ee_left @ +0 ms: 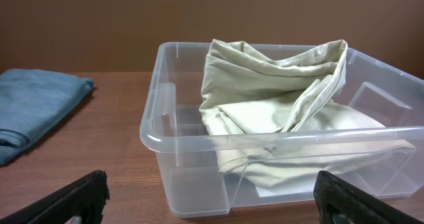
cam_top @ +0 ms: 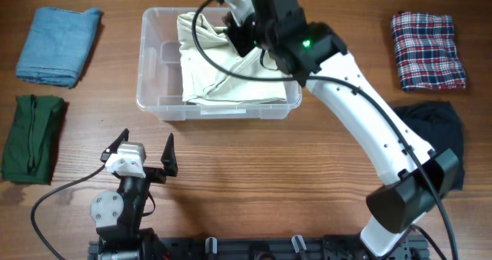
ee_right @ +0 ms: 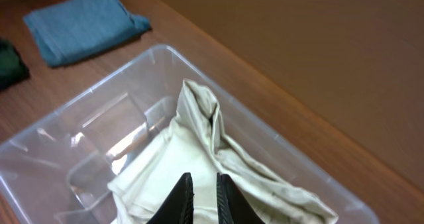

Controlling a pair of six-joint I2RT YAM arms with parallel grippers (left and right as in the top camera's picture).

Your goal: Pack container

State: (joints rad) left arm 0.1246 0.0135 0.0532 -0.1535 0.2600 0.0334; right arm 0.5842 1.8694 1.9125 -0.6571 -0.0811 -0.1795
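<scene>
The container (cam_top: 154, 106) is a clear plastic bin at the table's back centre, with a white label on its near side. A crumpled cream cloth (cam_top: 223, 79) lies in its right part, one fold rising above the rim. My right gripper (cam_top: 240, 29) hovers over the bin's back right. In the right wrist view its fingers (ee_right: 204, 184) are nearly together, with only a thin gap, well above the cream cloth (ee_right: 179, 151), and grip nothing. My left gripper (cam_top: 142, 148) is open and empty, in front of the bin. The left wrist view shows the bin (ee_left: 149, 138) and cloth (ee_left: 265, 98).
A folded blue cloth (cam_top: 58, 45) lies at the back left and a dark green one (cam_top: 31, 137) in front of it. A red plaid cloth (cam_top: 427, 48) lies at the back right, and a black cloth (cam_top: 434, 133) sits partly under the right arm.
</scene>
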